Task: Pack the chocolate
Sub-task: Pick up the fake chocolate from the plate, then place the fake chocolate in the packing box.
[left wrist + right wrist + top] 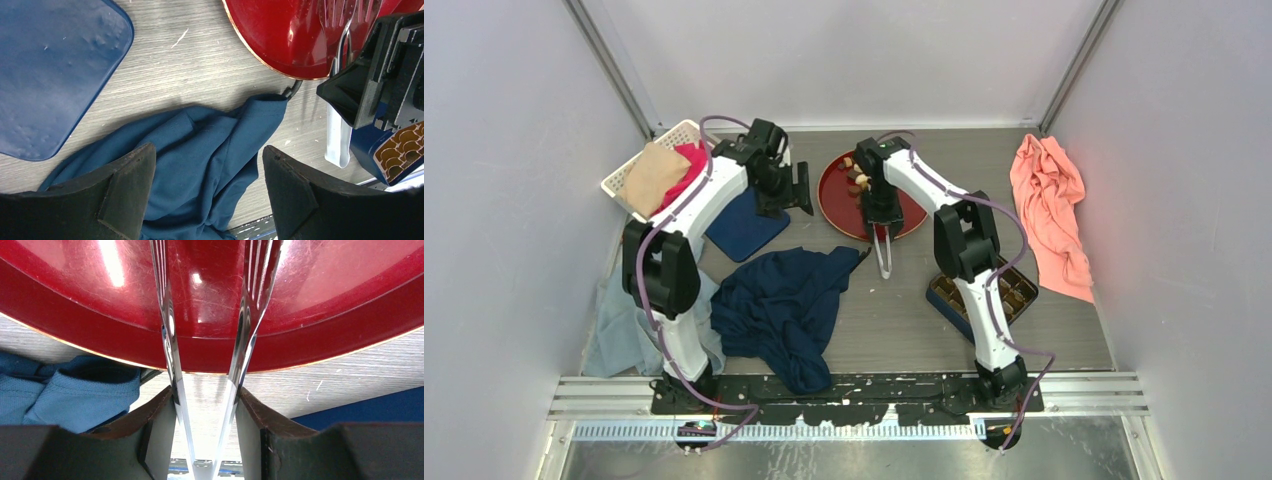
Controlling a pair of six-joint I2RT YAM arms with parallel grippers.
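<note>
Hazard of pickup: right gripper [205, 410], clamped on steel tongs [169, 340] reaching over the red tray [75, 315], could squeeze unevenly and flick the chocolate [856, 178], clustered at the tray's far side, off the glossy surface; left gripper [207, 172] stands wide, empty.

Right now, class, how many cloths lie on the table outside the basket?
3: navy cloth at centre, salmon cloth far right, grey-blue cloth at near left. Others may be hidden.

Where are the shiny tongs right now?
The tongs sit mid-table in the top view, held in the right gripper, tips over the red tray, just right of the dark blue cloth.
</note>
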